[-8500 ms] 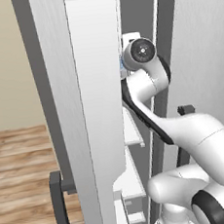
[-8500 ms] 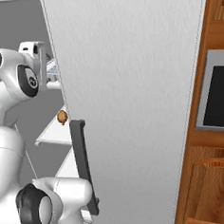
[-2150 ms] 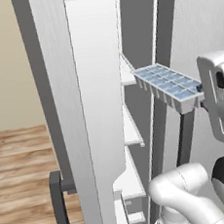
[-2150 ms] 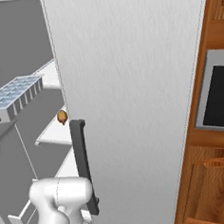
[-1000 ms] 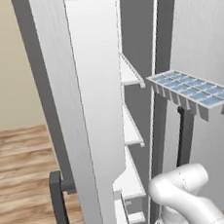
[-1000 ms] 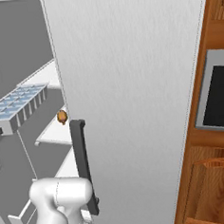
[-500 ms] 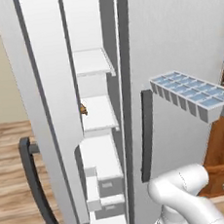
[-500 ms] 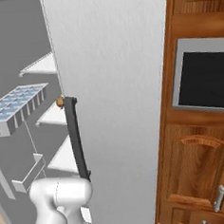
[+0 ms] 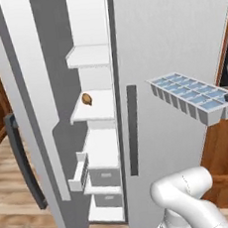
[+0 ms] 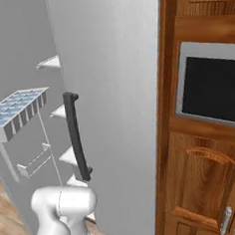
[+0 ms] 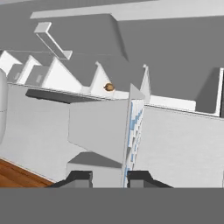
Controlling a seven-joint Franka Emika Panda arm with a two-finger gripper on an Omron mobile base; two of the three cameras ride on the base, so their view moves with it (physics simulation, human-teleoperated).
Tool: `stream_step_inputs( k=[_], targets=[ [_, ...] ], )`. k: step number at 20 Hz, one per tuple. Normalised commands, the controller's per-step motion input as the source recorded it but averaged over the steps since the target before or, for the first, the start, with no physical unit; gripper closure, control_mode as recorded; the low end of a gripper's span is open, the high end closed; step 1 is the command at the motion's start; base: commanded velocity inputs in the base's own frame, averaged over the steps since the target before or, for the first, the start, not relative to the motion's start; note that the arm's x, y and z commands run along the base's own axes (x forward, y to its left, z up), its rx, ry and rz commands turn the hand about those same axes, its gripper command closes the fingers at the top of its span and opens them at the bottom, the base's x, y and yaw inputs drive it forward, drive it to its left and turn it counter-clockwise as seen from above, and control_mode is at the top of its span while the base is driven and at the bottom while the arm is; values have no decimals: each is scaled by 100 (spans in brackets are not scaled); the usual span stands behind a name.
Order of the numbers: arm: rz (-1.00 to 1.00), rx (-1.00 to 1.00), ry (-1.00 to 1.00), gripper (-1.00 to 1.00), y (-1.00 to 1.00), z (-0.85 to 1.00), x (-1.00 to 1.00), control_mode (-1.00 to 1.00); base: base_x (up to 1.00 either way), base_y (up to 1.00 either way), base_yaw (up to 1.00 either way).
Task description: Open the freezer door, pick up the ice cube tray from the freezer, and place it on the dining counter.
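Here, small long whitish ice cube tray [image 9: 190, 97] with two rows of pale blue cells hung level in mid-air, cells up, out of tall narrow freezer [image 9: 102, 137], before plain silver fridge door [image 9: 178, 39]. Long axis ran from gripper [image 11: 109, 178] toward freezer. Gripper clamped narrow on tray's near end. Small brown item [image 9: 86, 99] lay on white freezer shelf. Brushed-silver freezer door [image 9: 19, 96] stood swung wide.

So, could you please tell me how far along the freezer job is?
Done: the freezer door stands open, and the ice tray is out of the freezer, in the air in front of the fridge. In hand: the pincer is shut on the tray's end, seen in the hand view. Left: carrying it to the dining counter and setting it down.
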Motion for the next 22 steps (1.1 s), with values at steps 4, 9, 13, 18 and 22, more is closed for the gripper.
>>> stream_step_inputs(
  k=[4, 9, 13, 18, 22],
  targets=[
    [0, 0, 0, 100, 0, 0, 0, 100, -38, -39, 40],
    [0, 0, 0, 100, 0, 0, 0, 100, -31, -24, 36],
    [0, 0, 0, 100, 0, 0, 0, 100, -24, -17, 33],
    [0, 0, 0, 100, 0, 0, 0, 100, -33, -24, 36],
    [0, 0, 0, 100, 0, 0, 0, 100, -33, -15, 38]
  ],
)
